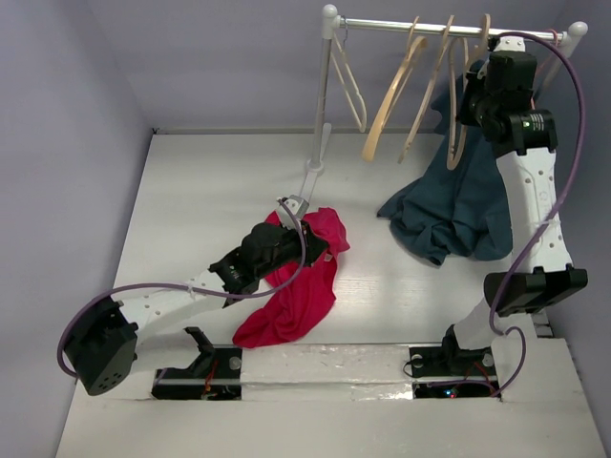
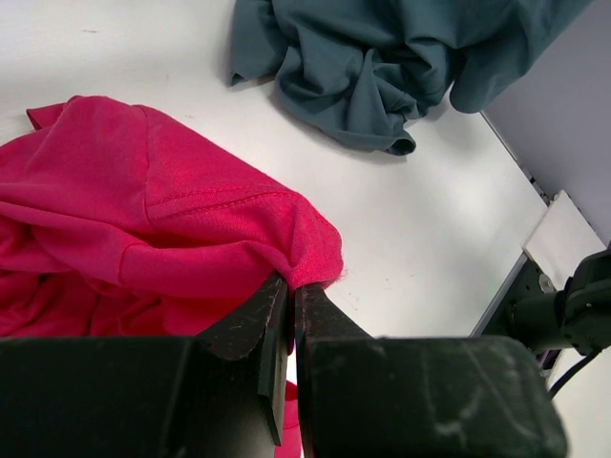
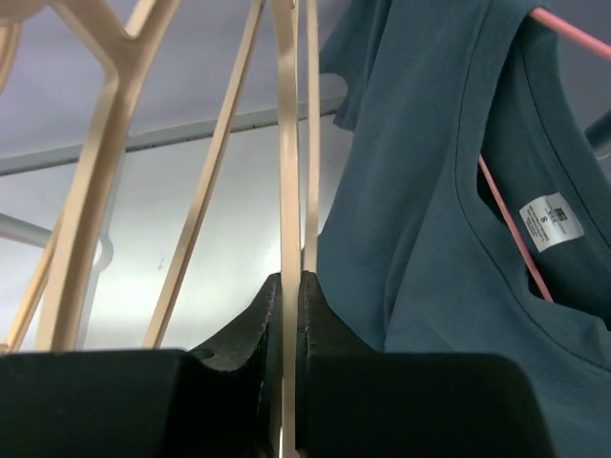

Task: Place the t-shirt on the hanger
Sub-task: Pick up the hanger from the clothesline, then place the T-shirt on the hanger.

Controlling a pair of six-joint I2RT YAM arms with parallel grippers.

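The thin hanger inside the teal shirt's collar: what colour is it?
Pink hanger; clearest in right wrist view.

Crimson t-shirt (image 1: 296,296) lower centre; teal shirt (image 1: 458,215) at right; light tan hanger (image 3: 286,143); white worktop (image 1: 210,191); pink thin hanger (image 3: 573,33).

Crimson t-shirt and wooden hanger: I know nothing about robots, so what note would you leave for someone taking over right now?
Left gripper: shut on an edge of the crumpled crimson-red t-shirt, which lies on the white table.
Right gripper: shut on a thin bar of a light tan wooden hanger that hangs on the metal rail, beside the dark teal shirt.
Done: both things are gripped.
Left: the t-shirt is not yet on the hanger; probably bring the hanger down and work it into the neck.
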